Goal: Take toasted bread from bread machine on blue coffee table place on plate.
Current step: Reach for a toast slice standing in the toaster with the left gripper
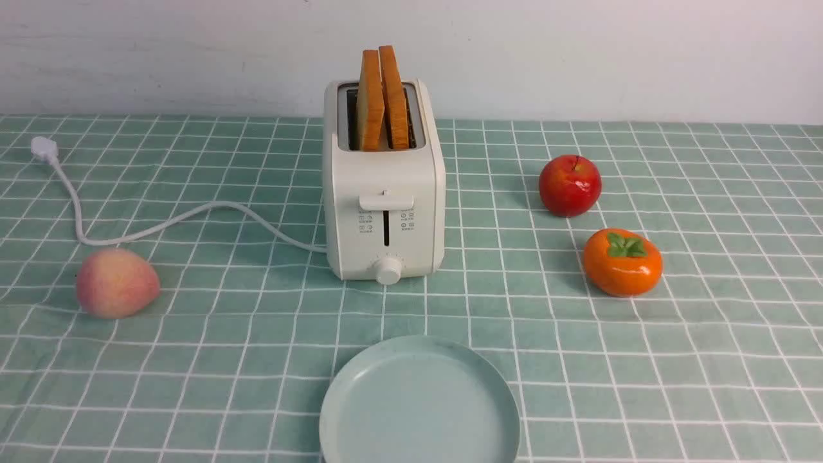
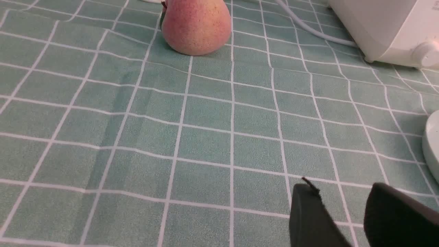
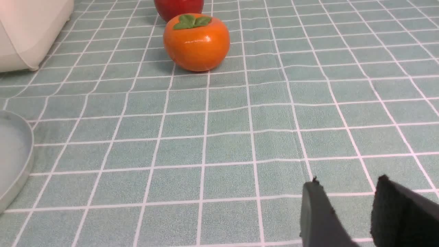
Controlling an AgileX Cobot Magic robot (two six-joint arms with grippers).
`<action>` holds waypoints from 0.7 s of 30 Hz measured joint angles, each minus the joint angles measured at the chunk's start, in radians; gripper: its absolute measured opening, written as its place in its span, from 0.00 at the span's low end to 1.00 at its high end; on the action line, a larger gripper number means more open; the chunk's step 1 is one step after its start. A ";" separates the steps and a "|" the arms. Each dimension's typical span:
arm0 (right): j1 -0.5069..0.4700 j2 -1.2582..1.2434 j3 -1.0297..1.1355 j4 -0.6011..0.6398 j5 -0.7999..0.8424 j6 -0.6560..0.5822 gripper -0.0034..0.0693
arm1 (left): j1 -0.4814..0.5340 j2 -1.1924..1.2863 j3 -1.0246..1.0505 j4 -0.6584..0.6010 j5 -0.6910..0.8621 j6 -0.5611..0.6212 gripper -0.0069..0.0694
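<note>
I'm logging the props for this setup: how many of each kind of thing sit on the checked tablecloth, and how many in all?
Toast slices: 2
Toaster: 1
Plate: 1
Fruit: 3 (peach, apple, persimmon)
Total: 7

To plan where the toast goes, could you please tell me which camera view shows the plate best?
The front view: the plate shows almost whole, before the bread machine. The left wrist view catches only a sliver of plate, the right wrist view one edge of plate.
</note>
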 joint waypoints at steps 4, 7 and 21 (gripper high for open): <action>0.000 0.000 0.000 0.000 0.000 0.000 0.38 | 0.000 0.000 0.000 0.000 0.000 0.000 0.40; 0.000 0.000 0.000 0.000 0.000 0.000 0.38 | 0.000 0.000 0.000 0.000 0.000 0.000 0.40; 0.000 0.000 0.000 -0.001 0.000 0.000 0.38 | 0.000 0.000 0.000 0.032 -0.034 -0.005 0.40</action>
